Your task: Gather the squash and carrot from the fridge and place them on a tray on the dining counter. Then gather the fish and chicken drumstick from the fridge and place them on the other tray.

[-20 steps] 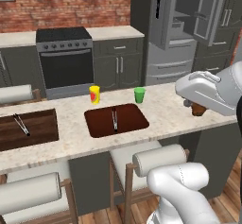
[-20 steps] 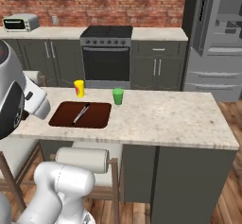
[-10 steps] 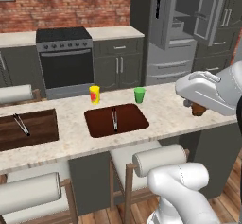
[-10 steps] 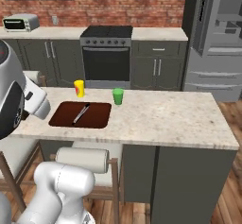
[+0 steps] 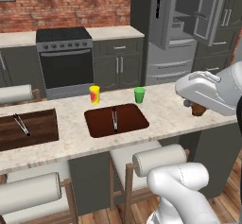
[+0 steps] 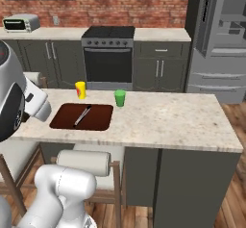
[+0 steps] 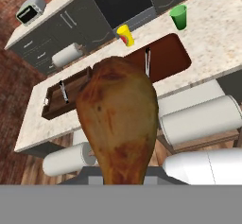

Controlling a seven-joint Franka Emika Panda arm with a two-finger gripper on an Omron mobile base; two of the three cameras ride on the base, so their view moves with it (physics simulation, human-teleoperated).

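The chicken drumstick (image 7: 118, 119) shows golden brown, mottled with darker russet patches and paler tan up top. The worktop (image 6: 168, 121) is pale cream, speckled like stone. On it sits a reddish-brown tray (image 5: 116, 120) with a grey utensil, and to the left a darker wood-grain tray (image 5: 28, 129). A yellow cup (image 5: 94, 94) carries a red mark; the cup (image 5: 139, 95) beside it is plain green. Far back, the wall (image 6: 62, 10) is red brick, the cabinets (image 6: 158, 73) charcoal grey, the stove (image 5: 66, 62) black and steel, the fridge (image 5: 175, 43) silver-grey. The stool cushions (image 5: 156, 159) are off-white.
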